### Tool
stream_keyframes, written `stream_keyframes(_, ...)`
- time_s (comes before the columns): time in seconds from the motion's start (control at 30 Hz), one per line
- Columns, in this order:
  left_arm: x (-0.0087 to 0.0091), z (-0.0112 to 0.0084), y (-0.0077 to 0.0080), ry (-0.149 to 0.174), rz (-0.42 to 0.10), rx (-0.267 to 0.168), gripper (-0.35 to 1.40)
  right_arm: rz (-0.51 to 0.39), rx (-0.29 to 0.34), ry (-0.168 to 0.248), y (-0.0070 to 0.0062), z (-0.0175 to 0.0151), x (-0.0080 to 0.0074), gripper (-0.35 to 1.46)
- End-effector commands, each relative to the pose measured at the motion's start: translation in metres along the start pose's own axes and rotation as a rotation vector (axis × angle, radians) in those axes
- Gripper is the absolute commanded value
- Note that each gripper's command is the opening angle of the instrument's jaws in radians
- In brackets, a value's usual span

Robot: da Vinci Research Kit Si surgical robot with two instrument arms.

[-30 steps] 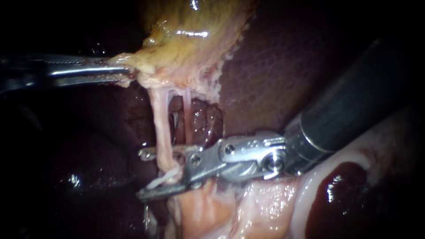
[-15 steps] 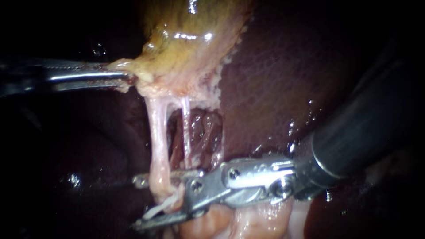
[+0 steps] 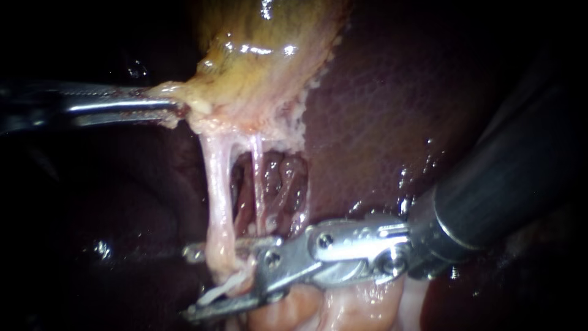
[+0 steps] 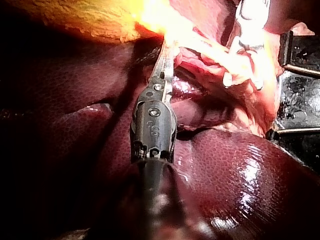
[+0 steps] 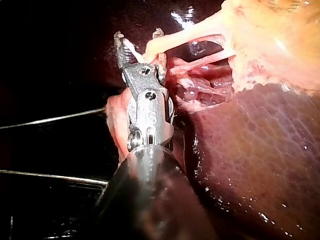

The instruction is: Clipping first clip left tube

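The pale left tube (image 3: 217, 202) runs down from the yellow gallbladder (image 3: 263, 67) and passes between the jaws of my right instrument (image 3: 195, 281). Those jaws are open, one on each side of the tube near its lower end, with a white clip lying between them. A thinner right tube (image 3: 258, 184) hangs just beside it. My left instrument (image 3: 174, 107) is shut on the gallbladder's lower edge and holds it up. The right wrist view shows the same tube (image 5: 185, 37) crossing between my right instrument's (image 5: 139, 42) spread jaws. The left wrist view shows my left instrument (image 4: 165, 60) biting the gallbladder (image 4: 100, 20).
Dark red liver (image 3: 392, 110) lies behind and to the right of the tubes. Pale pink tissue (image 3: 343, 306) sits under the right instrument's wrist. Thin metal wires (image 5: 50, 120) cross the dark base beside the right instrument.
My right instrument has slid lower along the left tube, which now looks longer and tauter. Over the last half second nothing has moved. The left instrument keeps its hold.
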Motion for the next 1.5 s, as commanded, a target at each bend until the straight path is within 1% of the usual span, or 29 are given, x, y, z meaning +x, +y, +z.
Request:
stream_keyframes(0.03, 0.0000, 0.0000, 0.0000, 0.000, 0.000, 0.000, -0.35, 0.006, 0.000, -0.002, 0.0000, 0.0000, -0.0001, 0.42)
stream_keyframes(0.33, 0.0000, 0.0001, 0.0000, 0.000, 0.000, 0.000, -0.35, 0.047, -0.001, -0.001, 0.0003, -0.0002, -0.0003, 0.29)
stream_keyframes(0.6, 0.0000, 0.0001, 0.0000, 0.000, 0.000, 0.000, -0.35, 0.070, -0.004, 0.002, 0.0004, -0.0003, -0.0004, 0.12)
stream_keyframes(1.13, 0.0000, 0.0001, -0.0001, 0.000, 0.000, 0.000, -0.35, 0.106, -0.005, 0.002, 0.0004, -0.0003, -0.0004, -0.33)
stream_keyframes(1.3, 0.0000, 0.0001, -0.0001, 0.000, 0.000, 0.000, -0.35, 0.137, -0.006, 0.000, 0.0006, -0.0004, -0.0003, -0.35)
stream_keyframes(1.5, 0.0000, 0.0001, -0.0001, 0.000, 0.000, -0.001, -0.35, 0.136, -0.009, -0.003, 0.0008, -0.0005, -0.0005, -0.35)
